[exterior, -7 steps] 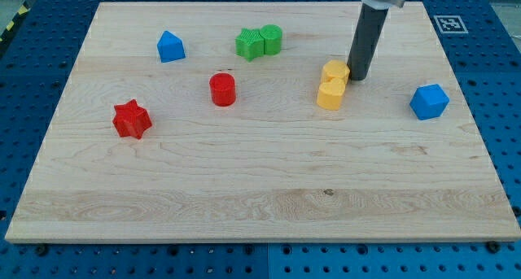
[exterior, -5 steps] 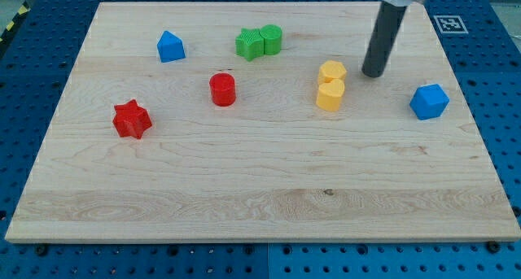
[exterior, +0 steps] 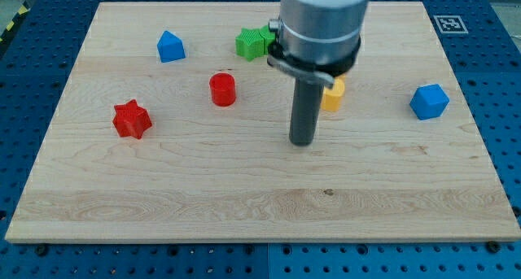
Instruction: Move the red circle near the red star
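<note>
The red circle (exterior: 222,89) stands on the wooden board (exterior: 163,189) left of centre. The red star (exterior: 132,119) lies further to the view's left and a little lower, well apart from the circle. My tip (exterior: 303,141) rests on the board right of the red circle and lower in the view, about a hundred pixels from it, touching no block. The arm's grey body hangs above it and hides part of the blocks behind.
A blue house-shaped block (exterior: 170,46) sits at the upper left. A green block (exterior: 252,43) and a yellow block (exterior: 332,95) are partly hidden by the arm. A blue block (exterior: 429,101) lies at the right.
My tip has moved from right of the yellow blocks down and to the view's left, to the board's middle. The arm body now covers part of the green and yellow blocks. No block moved.
</note>
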You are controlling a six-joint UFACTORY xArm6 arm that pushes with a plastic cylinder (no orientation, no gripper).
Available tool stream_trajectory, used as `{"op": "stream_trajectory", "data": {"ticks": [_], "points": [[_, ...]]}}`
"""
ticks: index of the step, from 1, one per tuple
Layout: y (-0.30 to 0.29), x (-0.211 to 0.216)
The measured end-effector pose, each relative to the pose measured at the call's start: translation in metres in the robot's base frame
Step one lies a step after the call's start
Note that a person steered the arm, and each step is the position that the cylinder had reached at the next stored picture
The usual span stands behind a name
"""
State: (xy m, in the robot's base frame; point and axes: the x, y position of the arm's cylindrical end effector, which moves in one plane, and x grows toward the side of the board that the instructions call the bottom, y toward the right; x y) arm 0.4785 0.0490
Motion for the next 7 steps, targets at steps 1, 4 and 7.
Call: {"op": "stream_trajectory", "data": {"ticks": [1,4,7], "points": [[0.000,-0.047],[-0.108,-0.017],[-0.059,-0.103]]}}
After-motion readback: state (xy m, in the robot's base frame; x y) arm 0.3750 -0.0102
